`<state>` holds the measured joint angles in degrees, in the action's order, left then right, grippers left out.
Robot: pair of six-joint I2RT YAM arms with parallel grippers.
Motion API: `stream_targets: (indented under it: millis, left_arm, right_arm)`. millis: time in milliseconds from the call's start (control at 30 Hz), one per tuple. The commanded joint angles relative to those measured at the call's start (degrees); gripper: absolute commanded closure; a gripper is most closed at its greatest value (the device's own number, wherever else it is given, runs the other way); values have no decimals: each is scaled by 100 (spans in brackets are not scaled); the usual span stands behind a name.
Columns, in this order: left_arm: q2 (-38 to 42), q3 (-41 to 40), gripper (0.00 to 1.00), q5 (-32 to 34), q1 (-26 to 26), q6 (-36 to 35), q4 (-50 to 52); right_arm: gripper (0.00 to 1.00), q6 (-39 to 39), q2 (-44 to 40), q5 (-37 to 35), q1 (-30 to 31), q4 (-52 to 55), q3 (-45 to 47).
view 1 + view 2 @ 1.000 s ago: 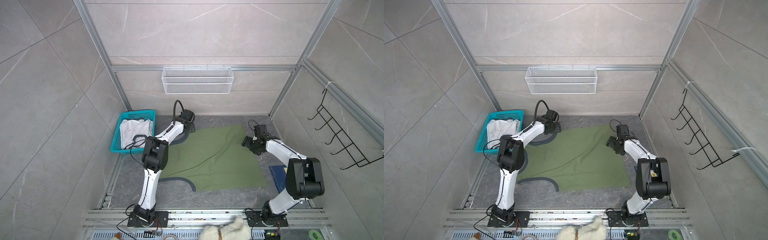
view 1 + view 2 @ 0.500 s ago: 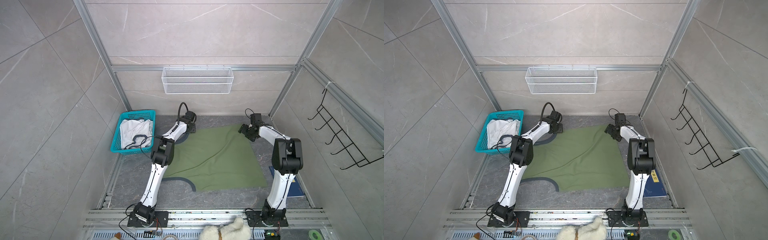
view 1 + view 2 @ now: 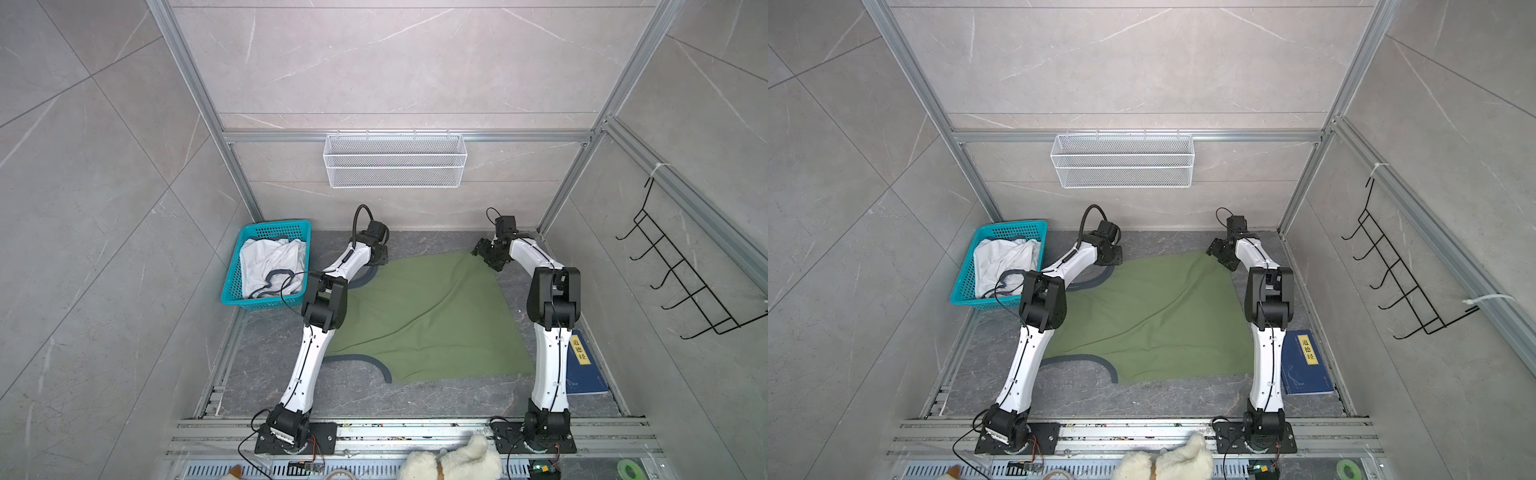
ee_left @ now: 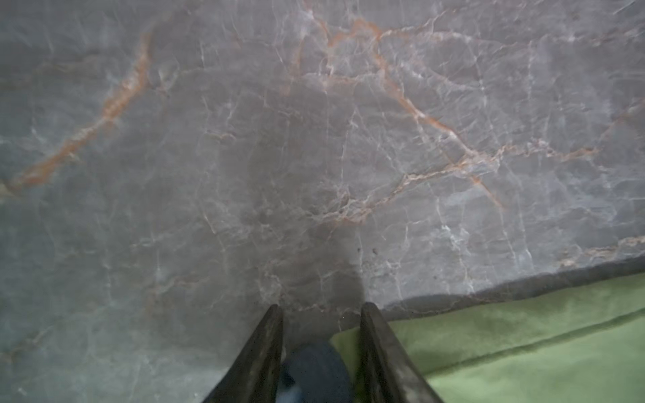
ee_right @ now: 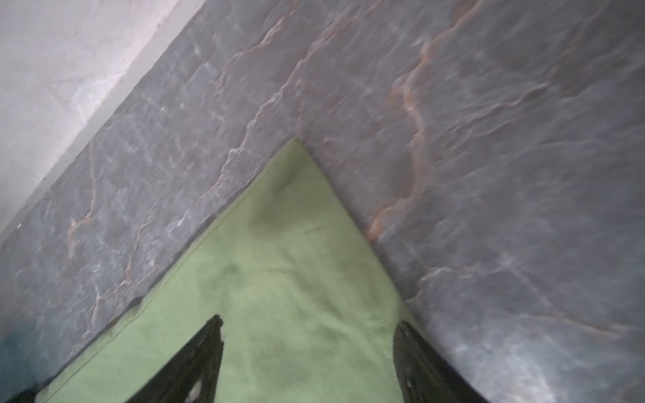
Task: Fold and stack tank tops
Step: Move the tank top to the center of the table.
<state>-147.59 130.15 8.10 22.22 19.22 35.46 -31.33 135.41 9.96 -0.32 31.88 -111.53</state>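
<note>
1. Two tops: olive green tank top point(image 3: 428, 316) spread on the counter point(image 3: 415, 395), white tank top point(image 3: 270, 262) crumpled in the teal basket point(image 3: 274, 226).
2. Left hand point(image 4: 321, 306) straddles its navy trim point(image 4: 317, 366); pinching or not, I cannot tell.
3. Right hand point(image 5: 309, 320) spread over its far corner.

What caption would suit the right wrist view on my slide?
Open right gripper over a corner of the olive green tank top on the grey table.

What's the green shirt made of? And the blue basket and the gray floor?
The green shirt looks like soft matte cloth: it creases and looks fuzzy up close. The basket seems moulded teal plastic, with a grid of holes. The floor looks like gray stone, or a stone-look sheet, with white and orange veins.
</note>
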Motion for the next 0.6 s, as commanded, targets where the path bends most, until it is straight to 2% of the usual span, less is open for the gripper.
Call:
stream_targets:
  millis: [0,333,467,567]
  left_arm:
    - [118,51,59,-159,-42,-69,45]
    - [-161,327,59,-319,-51,19,110]
    - [-191,359,57,-668,-42,-32,77]
    - [-192,371,56,-973,-1,-72,53]
  right_arm:
    - [21,111,-320,339,75,-39,390]
    - [21,-329,-664,-156,-3,-106,1543]
    - [21,-564,-987,-233,-290,-419,2104]
    - [21,-529,-1149,-435,-445,-276,2144]
